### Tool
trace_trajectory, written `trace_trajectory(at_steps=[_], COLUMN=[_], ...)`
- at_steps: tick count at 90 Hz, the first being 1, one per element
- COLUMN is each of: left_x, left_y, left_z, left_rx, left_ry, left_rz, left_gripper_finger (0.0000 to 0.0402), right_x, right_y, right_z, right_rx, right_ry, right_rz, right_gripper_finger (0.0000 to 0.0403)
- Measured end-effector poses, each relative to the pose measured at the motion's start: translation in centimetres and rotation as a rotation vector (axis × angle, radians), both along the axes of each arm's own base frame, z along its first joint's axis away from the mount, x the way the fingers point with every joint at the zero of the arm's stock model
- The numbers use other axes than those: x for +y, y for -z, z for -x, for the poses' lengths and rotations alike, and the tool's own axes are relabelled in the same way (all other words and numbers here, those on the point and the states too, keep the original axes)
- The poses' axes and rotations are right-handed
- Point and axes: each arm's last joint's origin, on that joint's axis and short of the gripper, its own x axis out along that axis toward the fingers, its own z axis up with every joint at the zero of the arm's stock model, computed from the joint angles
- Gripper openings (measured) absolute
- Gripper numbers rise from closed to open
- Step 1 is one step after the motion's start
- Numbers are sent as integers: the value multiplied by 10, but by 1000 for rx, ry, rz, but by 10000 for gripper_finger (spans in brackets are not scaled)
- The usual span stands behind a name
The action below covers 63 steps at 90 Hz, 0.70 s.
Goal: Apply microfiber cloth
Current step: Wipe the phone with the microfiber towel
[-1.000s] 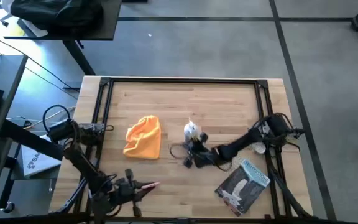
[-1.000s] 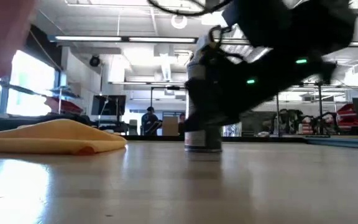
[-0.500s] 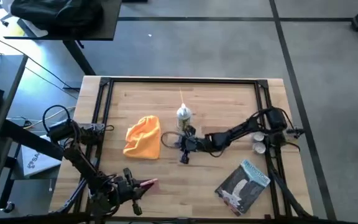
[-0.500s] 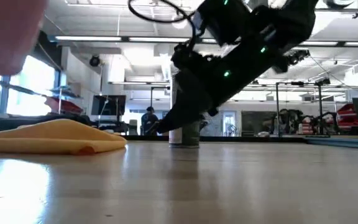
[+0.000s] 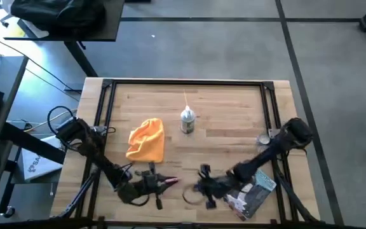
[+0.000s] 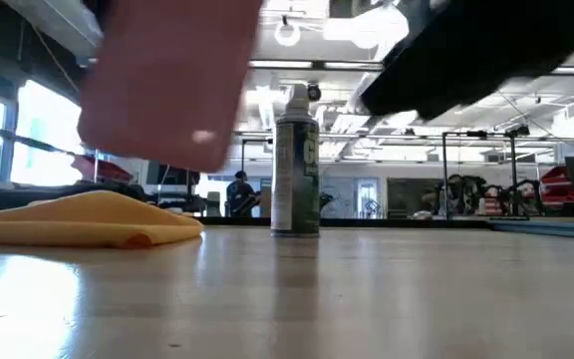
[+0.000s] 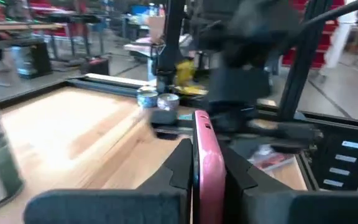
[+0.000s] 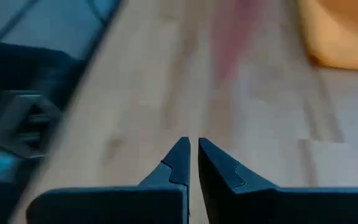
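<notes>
The soft orange-yellow microfiber cloth (image 5: 147, 140) lies crumpled on the wooden surface (image 5: 221, 108), left of centre. Just beside it stands an upright green-and-white spray can (image 5: 187, 121). Near the front edge, the left gripper (image 5: 164, 183) is clamped on a thin pink slab (image 7: 208, 168). The right gripper (image 5: 197, 189), also near the front edge, has its fingers together, holding nothing, beside a grey-blue printed packet (image 5: 254, 189).

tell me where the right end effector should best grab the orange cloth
Probably the raised, bunched top of the microfiber cloth, coming straight down from above: it lies in a soft crumpled heap, so the folds give something to pinch. The right end effector sits empty nearby.
</notes>
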Motion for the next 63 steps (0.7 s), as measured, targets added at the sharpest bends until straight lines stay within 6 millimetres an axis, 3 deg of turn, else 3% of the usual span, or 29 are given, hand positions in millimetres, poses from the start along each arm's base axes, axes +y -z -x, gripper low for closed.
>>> trace_trajectory(at_steps=[13,27,47,63], left_x=[15,11,0,-5], left_y=[-8,-28,-41,-42], left_z=[-16,-11,3,9], left_rx=[-70,-221,-314,-305], left_ry=[82,135,126,99], left_rz=[61,-6,-50,-42], left_gripper_finger=[12,12,12,12], right_x=[17,20,9,-8], right_y=[0,-1,-14,-25], right_z=[16,21,2,-19], right_rx=[-29,-72,-220,-299], right_ry=[88,188,219,155], right_rz=[-2,8,22,-13], right_gripper_finger=[11,59,140,160])
